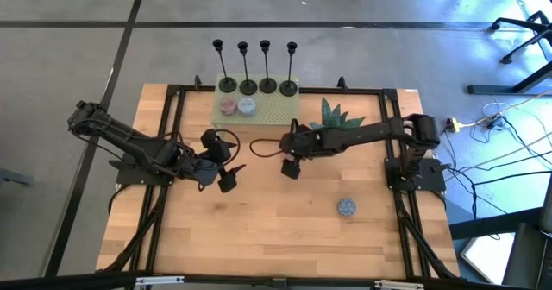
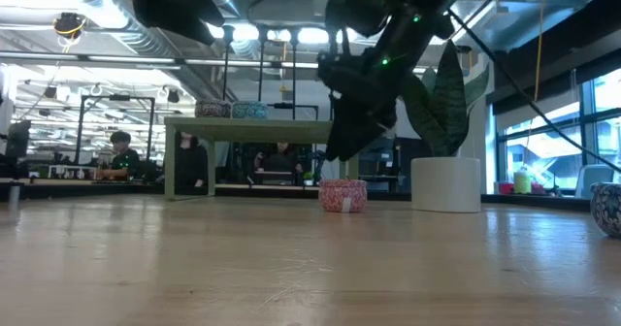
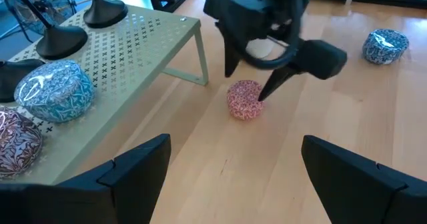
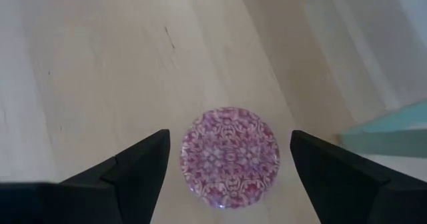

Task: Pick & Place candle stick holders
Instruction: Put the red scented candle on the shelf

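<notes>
While the right gripper (image 1: 291, 167) hangs just above a small pink patterned tin (image 4: 229, 155) near the middle of the high view, its fingers (image 4: 137, 163) stand wide apart, one to either side of the tin and holding nothing. From the low camera the tin (image 2: 343, 195) sits on the wooden table (image 1: 276, 238) with the fingertips seeming to clear its top, though the angle makes that gap hard to judge. The left gripper (image 1: 226, 173) waits just left of centre in the high view, jaws also spread wide and empty, pointed toward the tin. The candle stick holders (image 1: 257, 85), four black ones, stand upright in a row along the far edge of a low green perforated stand (image 1: 267, 110) at upper centre, bases nearly touching. Two more tins, a pink one (image 1: 228, 106) and a blue one (image 1: 247, 107), sit on the stand's left part just in front of them. A potted green plant (image 1: 336, 115) stands right of the stand, under the right arm. A blue patterned tin (image 1: 347, 207) lies alone at lower right, with bare tabletop all round it and across the near half.
</notes>
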Action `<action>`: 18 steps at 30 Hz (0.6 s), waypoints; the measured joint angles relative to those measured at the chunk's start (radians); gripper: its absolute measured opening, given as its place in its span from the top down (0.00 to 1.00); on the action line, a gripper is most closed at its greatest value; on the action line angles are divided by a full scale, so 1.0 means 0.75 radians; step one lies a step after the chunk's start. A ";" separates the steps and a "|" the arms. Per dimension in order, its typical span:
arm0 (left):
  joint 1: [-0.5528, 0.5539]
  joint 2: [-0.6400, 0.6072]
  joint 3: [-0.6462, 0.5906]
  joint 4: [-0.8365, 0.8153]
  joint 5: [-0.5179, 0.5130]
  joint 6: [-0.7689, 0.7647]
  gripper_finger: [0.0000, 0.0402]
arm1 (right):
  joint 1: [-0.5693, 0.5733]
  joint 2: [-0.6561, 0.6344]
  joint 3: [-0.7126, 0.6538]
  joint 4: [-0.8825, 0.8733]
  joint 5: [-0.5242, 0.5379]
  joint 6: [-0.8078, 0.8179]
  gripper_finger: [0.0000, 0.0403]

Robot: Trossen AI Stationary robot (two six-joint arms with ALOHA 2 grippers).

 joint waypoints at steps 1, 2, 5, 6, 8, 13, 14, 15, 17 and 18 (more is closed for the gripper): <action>0.000 0.000 0.000 0.000 0.000 0.000 0.16 | -0.006 0.010 0.000 0.003 -0.012 0.019 0.22; 0.000 0.000 0.000 0.001 0.000 -0.001 0.16 | -0.010 0.021 0.000 0.013 -0.025 0.031 0.22; 0.000 0.000 0.000 0.001 0.000 -0.001 0.16 | -0.011 0.050 0.000 0.002 -0.035 0.051 0.22; 0.000 0.000 0.000 0.000 0.000 0.000 0.16 | -0.011 0.058 0.000 0.001 -0.037 0.051 0.22; 0.000 0.000 0.000 0.000 0.000 -0.001 0.16 | -0.008 0.072 0.000 -0.005 -0.041 0.050 0.22; 0.000 0.000 0.000 0.000 0.001 -0.004 0.16 | -0.006 0.085 0.001 -0.009 -0.002 0.051 0.22; 0.000 0.000 0.000 0.001 0.001 -0.004 0.16 | -0.006 0.086 0.001 -0.010 0.011 0.051 0.22; 0.000 0.000 0.000 0.001 0.001 -0.004 0.16 | -0.006 0.087 0.001 -0.011 0.018 0.050 0.22; 0.000 0.000 0.000 0.000 0.001 -0.005 0.16 | -0.006 0.087 0.001 -0.012 0.019 0.050 0.22; 0.000 0.000 0.000 0.001 0.001 -0.011 0.16 | -0.006 0.087 0.001 -0.012 0.019 0.050 0.22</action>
